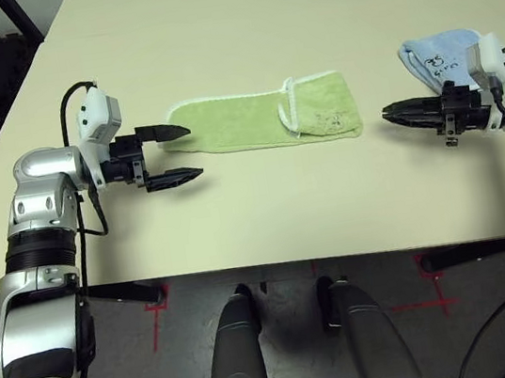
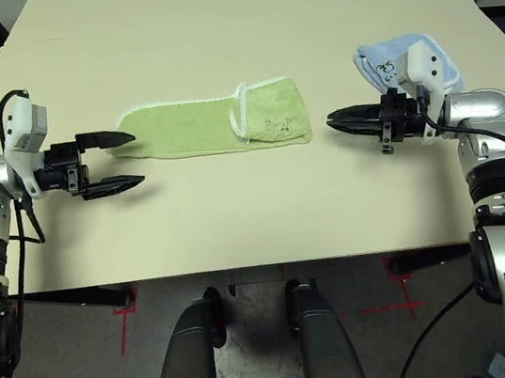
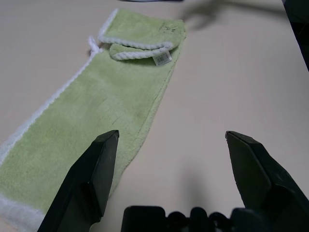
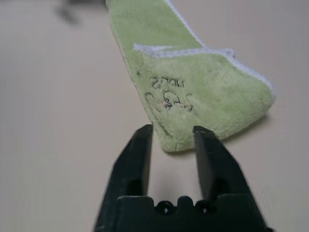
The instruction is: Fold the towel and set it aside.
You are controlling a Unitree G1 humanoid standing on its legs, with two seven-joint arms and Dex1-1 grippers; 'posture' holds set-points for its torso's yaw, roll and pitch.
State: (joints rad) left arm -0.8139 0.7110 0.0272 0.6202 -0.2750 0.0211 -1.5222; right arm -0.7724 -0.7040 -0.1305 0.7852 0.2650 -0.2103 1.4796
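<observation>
Towel [image 1: 266, 118] flat at centre of table [image 1: 267, 225], right end folded over, dark mark on top. Left gripper [image 1: 171, 154] at centre left, fingers spread wide, empty, beside towel's left end. Right gripper [image 1: 391, 113] at centre right, fingers narrowly parted, empty, just off towel's folded end. Blue cloth [image 1: 432, 53] behind it.

The small dark embroidered mark [image 4: 166, 94] on the folded end of the light green terry cloth towel [image 1: 252, 121] is too blurred to read in the right wrist view and too small to make out in the head views. The crumpled pale blue cloth [image 1: 437, 52] is partly hidden behind the robot's right wrist. The printing on the small white tag [image 3: 162, 58] cannot be read. The towel's near end is cut off by the left wrist picture's edge.
</observation>
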